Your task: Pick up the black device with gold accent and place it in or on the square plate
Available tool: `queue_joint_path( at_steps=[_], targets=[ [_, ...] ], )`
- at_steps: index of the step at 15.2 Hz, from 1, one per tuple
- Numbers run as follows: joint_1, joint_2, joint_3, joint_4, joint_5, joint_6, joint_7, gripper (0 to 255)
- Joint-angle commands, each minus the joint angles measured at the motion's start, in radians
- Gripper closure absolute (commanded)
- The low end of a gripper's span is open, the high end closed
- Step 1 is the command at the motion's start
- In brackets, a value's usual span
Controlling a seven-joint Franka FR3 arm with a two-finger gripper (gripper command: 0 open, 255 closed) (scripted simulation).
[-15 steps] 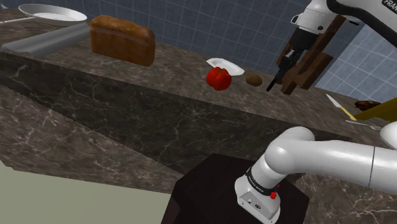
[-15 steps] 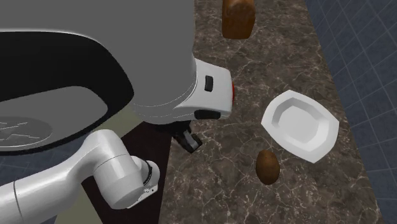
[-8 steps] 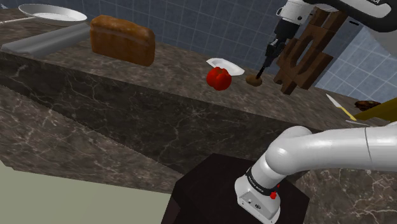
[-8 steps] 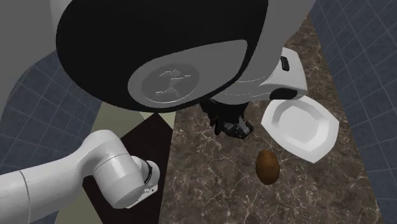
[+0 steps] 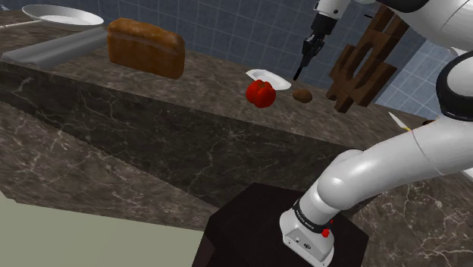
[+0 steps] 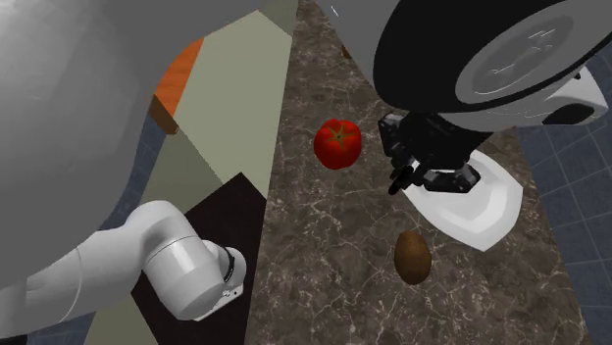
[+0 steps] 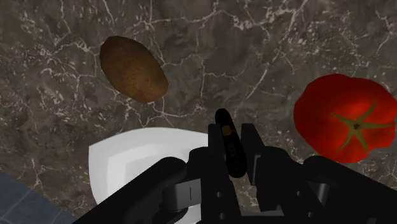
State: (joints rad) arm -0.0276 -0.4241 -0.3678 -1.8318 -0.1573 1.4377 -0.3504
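Observation:
My gripper (image 7: 231, 154) is shut on the black device with a gold accent (image 7: 224, 127), a slim stick that pokes out past the fingertips. In the shoulder view the gripper (image 5: 310, 45) hangs above the counter with the device (image 5: 299, 70) pointing down, just over the near edge of the white square plate (image 5: 267, 76). The second exterior view has the gripper (image 6: 420, 165) over the plate (image 6: 485, 214), which lies partly hidden under the hand. In the wrist view, the plate (image 7: 130, 168) lies beneath and to one side of the fingers.
A red tomato (image 5: 260, 92) and a brown potato (image 5: 302, 95) lie on the dark marble counter (image 5: 189, 83) beside the plate. A wooden knife block (image 5: 362, 67) stands to the right of the gripper in the shoulder view. A bread loaf (image 5: 145, 47) and a pan (image 5: 59, 15) sit far along the counter.
The arm has carried the held device up and toward the shoulder view's left, from beside the knife block to above the plate's edge. The grip has stayed shut.

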Motion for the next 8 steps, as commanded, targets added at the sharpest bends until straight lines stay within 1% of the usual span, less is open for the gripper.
queue_joint_path(
  at_steps=[1,5,8],
  targets=[
    [0.009,0.091,-0.029,0.080,0.021,0.010,-0.026,255],
    [0.011,0.274,-0.086,0.263,0.083,0.001,-0.089,255],
    [-0.006,0.428,-0.127,0.431,0.151,-0.028,-0.143,255]
  ],
)
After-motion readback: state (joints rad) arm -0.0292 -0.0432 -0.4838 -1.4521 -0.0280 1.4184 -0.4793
